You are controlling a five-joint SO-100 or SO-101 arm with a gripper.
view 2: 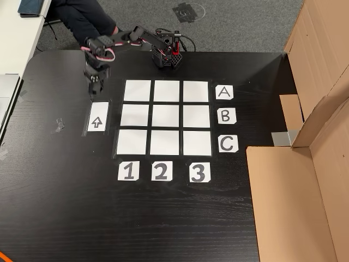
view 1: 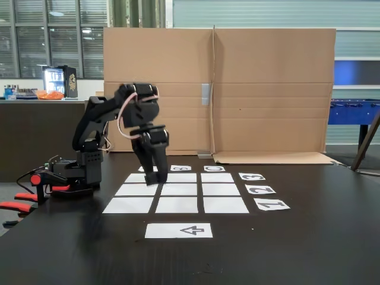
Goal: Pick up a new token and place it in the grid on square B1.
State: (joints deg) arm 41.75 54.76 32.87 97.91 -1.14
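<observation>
The grid (view 2: 164,117) of white paper squares lies mid-table, also seen in the fixed view as the grid (view 1: 178,190). Square B1 (view 2: 134,115) is the middle square of the left column in the other view; in the fixed view, square B1 (view 1: 177,205) is the near middle one. Both are bare. My gripper (view 2: 95,90) points down over the dark table left of the grid, just beyond the arrow sheet (view 2: 97,117). In the fixed view the gripper (view 1: 152,176) hangs above the table with its fingers close together. The token is not discernible against the black gripper and table.
The arm's base (view 2: 165,54) is clamped at the table's far edge. Paper labels A, B, C (view 2: 226,115) and 1, 2, 3 (view 2: 161,171) border the grid. A cardboard wall (view 1: 219,89) and a flap (view 2: 289,202) stand beside it. A person's legs (view 2: 82,19) are beyond the table.
</observation>
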